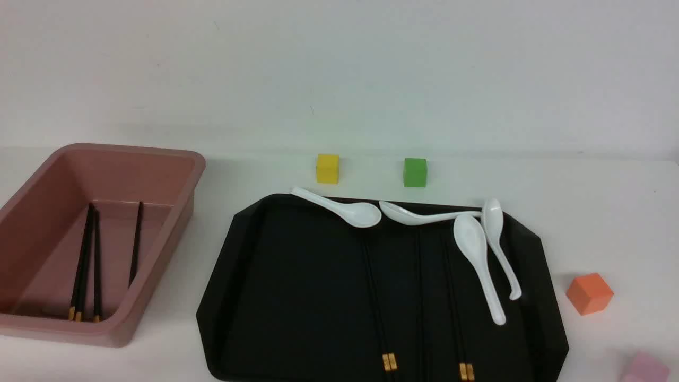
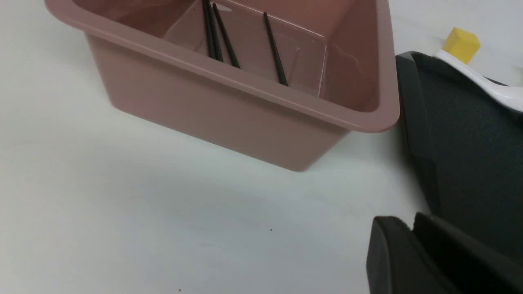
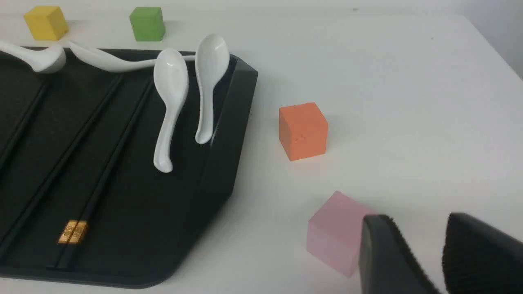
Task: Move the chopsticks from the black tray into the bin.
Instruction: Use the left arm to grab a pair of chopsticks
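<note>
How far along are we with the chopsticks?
About halfway. Done: four chopsticks lie in the pink bin. In hand: nothing; the left gripper is shut and empty, and the right gripper is open and empty. Left: two pairs remain on the black tray beside the white spoons.

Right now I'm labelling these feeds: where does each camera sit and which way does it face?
Front: between the arms, facing forward over the bin, black tray and spoons; no robot parts show.
Left wrist: on the left arm, facing the bin; left fingers show.
Right wrist: on the right arm, facing the tray's spoons and orange cube; right fingers show.
Shared: both wrist views catch the yellow cube.
</note>
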